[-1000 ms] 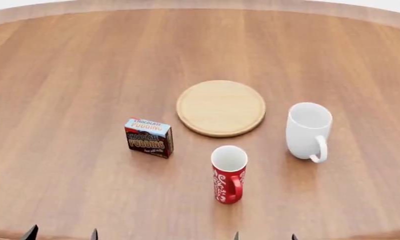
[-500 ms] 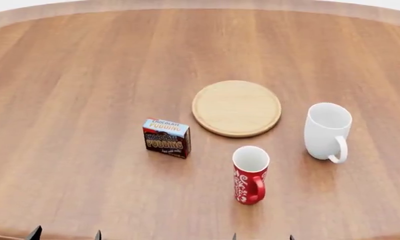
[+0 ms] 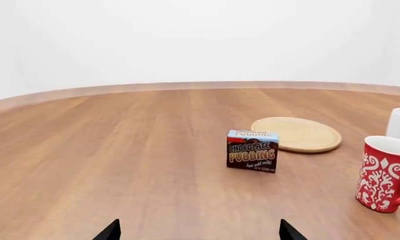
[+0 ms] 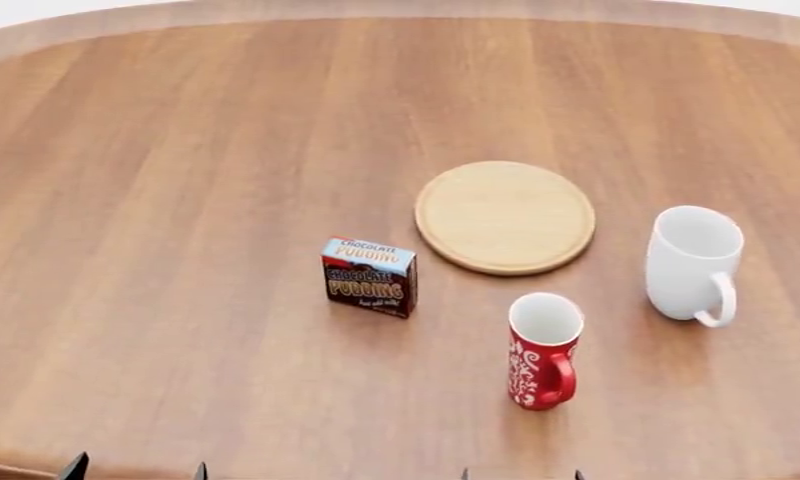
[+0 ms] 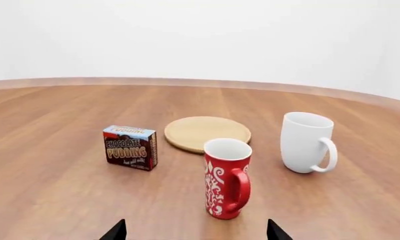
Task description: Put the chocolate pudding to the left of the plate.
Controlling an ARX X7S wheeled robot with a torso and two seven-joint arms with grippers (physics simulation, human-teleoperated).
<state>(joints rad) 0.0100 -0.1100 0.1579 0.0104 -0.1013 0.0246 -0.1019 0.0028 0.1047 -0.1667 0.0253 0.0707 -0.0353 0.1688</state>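
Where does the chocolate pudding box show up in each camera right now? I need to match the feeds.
Head view: chocolate pudding near centre, left of and nearer than the plate.
Left wrist view: carton right of centre, plate just behind it.
Right wrist view: carton left of centre, plate beyond it.
Shared landmark: the red mug, in all three views.
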